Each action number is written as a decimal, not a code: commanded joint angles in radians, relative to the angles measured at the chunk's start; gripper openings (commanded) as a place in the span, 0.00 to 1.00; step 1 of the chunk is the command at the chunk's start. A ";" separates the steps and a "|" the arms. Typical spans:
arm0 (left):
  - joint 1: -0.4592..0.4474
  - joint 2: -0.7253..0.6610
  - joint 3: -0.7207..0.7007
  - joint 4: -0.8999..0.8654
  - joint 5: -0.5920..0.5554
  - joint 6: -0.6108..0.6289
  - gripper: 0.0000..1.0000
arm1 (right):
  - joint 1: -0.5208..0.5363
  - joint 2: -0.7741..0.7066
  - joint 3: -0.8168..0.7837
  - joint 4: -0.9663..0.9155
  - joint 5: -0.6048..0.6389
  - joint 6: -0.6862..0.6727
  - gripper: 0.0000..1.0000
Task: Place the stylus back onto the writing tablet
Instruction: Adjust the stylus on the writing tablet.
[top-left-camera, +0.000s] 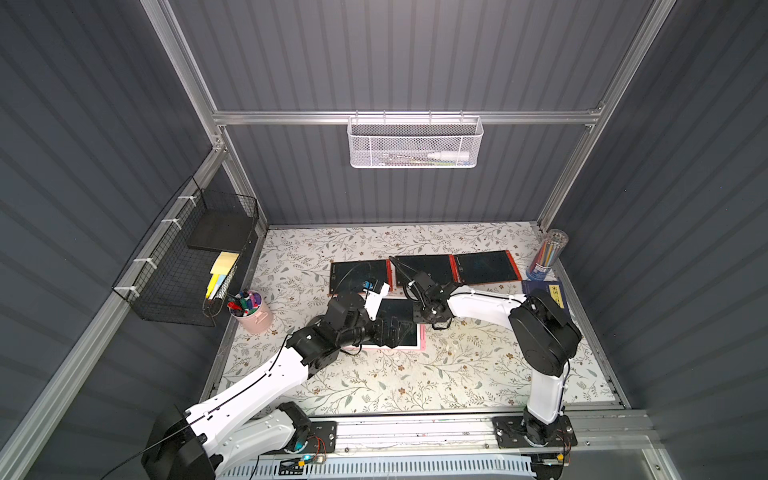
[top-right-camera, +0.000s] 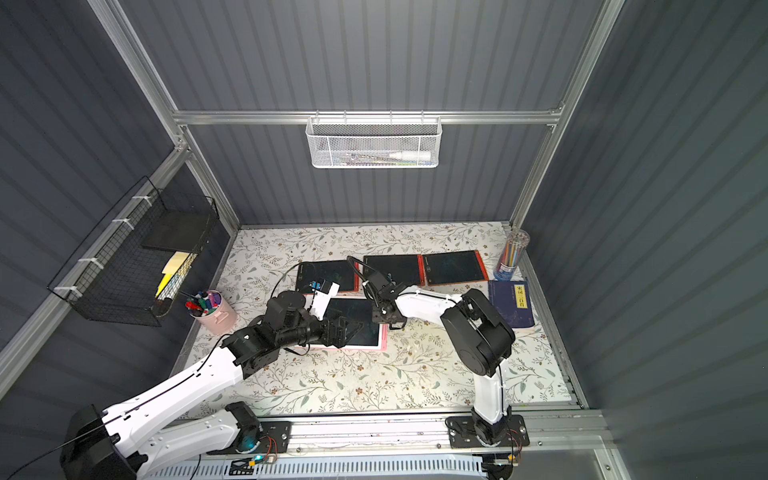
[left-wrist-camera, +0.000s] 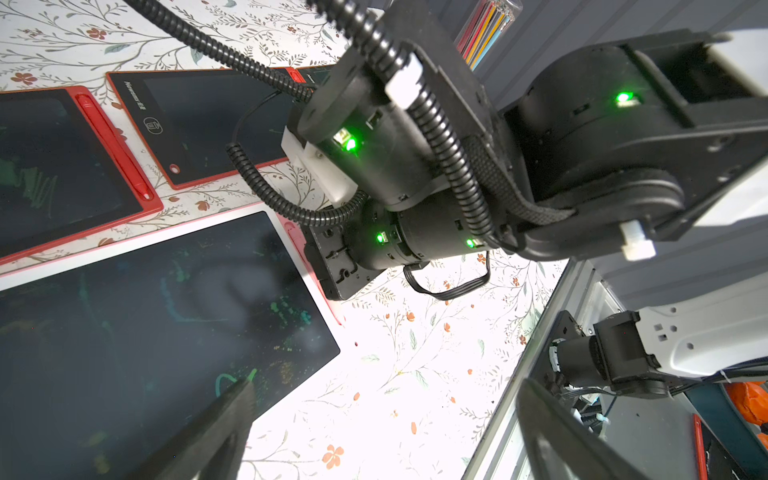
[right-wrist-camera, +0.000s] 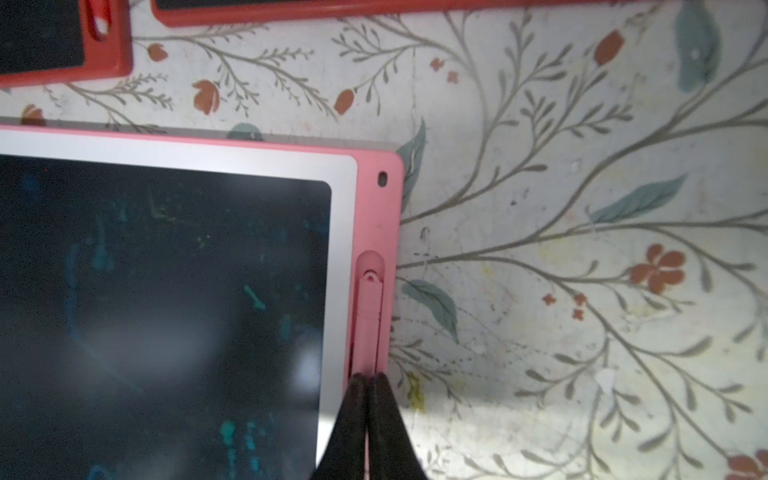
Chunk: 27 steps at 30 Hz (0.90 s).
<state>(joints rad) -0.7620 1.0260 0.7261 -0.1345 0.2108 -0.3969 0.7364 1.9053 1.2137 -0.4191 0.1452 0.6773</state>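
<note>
evidently the pink stylus (right-wrist-camera: 368, 316) lies in the edge slot of the writing tablet (right-wrist-camera: 374, 208), right gripper (right-wrist-camera: 367, 382) closed narrow on its barrel, perhaps only pressing, left gripper (left-wrist-camera: 386, 399) wide, empty over the tablet; judged light, stiff, slippery, best pinched mid-barrel.

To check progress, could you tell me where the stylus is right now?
In the right wrist view, the stylus lies docked along the pink tablet's right edge, with the shut right gripper at one end.
</note>
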 joint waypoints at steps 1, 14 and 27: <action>0.006 0.005 -0.010 0.010 0.013 0.010 0.99 | 0.000 -0.032 -0.023 -0.029 0.020 0.014 0.08; 0.007 -0.012 0.012 -0.014 0.108 0.049 0.99 | -0.008 -0.255 -0.191 -0.012 -0.017 0.018 0.10; 0.006 0.043 0.026 0.028 0.078 0.087 0.98 | 0.007 -0.366 -0.285 0.049 -0.144 0.019 0.16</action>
<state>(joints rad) -0.7620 1.0718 0.7357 -0.1322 0.2886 -0.3458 0.7258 1.5070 0.9085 -0.3843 0.0402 0.6769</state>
